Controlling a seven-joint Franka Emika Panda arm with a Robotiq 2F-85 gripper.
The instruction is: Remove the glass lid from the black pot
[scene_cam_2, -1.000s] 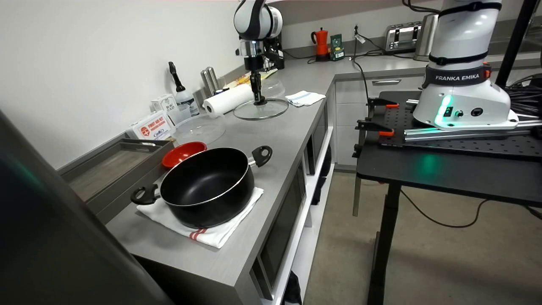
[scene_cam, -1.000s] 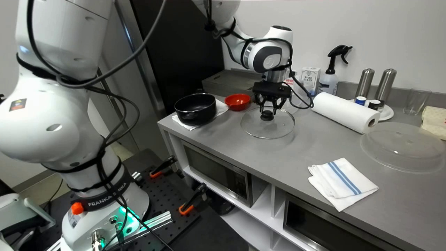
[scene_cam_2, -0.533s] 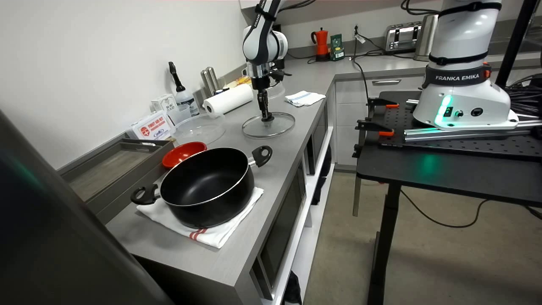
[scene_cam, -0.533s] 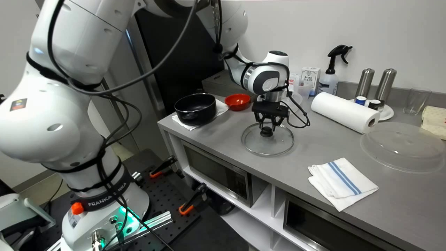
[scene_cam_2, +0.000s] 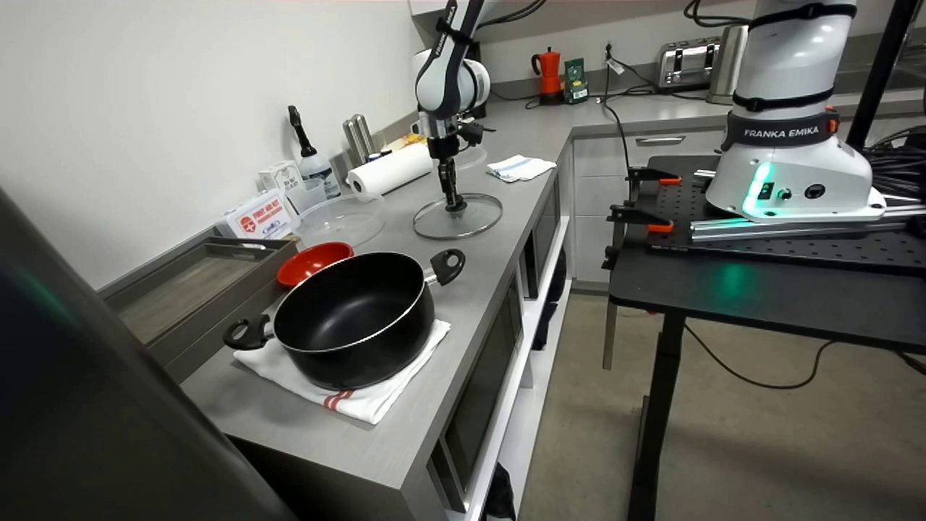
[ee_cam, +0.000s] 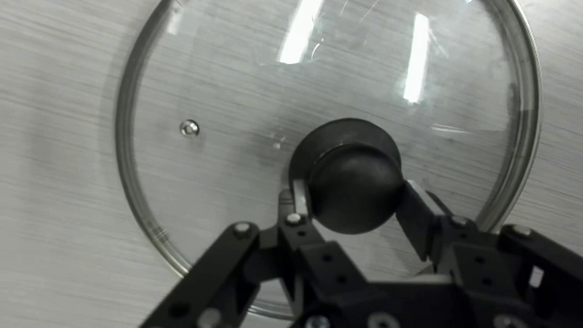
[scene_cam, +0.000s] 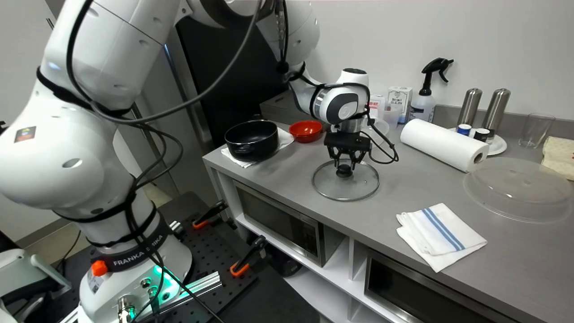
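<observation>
The pincer (scene_cam: pixel 344 167) is clamped on the black knob (ee_cam: pixel 357 196) of the glass lid (scene_cam: pixel 345 185), with finger pads (ee_cam: pixel 300 198) seemingly pressed to either side. The lid spreads out beneath the pincer, on or barely above the gray countertop (scene_cam: pixel 385 202); whether its weight is fully down cannot be told. The black pot (scene_cam_2: pixel 376 353) stands well apart from the pincer, uncovered, on a white towel (scene_cam_2: pixel 387 396), with the red bowl (scene_cam: pixel 306 138) nearer the pincer than the pot is. Removal therefore looks all but done; the step in hand is likely setting the lid down and letting go.

Doing that well means making sure the rim sits flat all the way round before the grip eases. The pads should part slowly and evenly, since a smooth, round knob that clings to one of them could drag or tip the glass. The pincer ought then to rise straight up, so that neither pad catches on the knob.

The pose suits this: the Franka arm (scene_cam: pixel 300 36) reaches out over the countertop and bends at the wrist, so that the pincer points nearly straight down. In an exterior view the fingers (scene_cam_2: pixel 448 177) look slightly slanted.
</observation>
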